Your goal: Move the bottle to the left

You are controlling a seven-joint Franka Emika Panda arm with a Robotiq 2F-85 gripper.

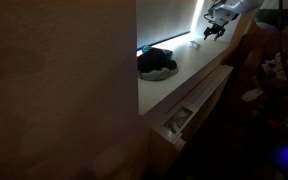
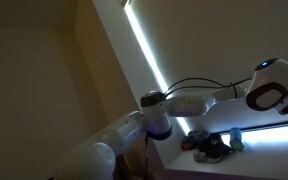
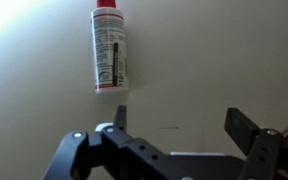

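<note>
Dark rounded heap (image 1: 156,63) on a pale ledge (image 1: 192,76), near its edge

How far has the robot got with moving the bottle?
Nothing looks done yet: the bottle rests on the pale surface, and nothing is touching it. Right now the gripper hovers near it, its fingers open and empty. It has yet to grab the bottle and carry it left.

A long, pale countertop (image 1: 199,65) runs along the window in an exterior view. A dark, rounded black-and-grey heap (image 1: 156,63) rests on its near end. In the wrist view the same pale surface (image 3: 214,60) carries the bottle (image 3: 110,48), white-bodied with a printed label and a red cap, its cap towards the picture's top.
</note>
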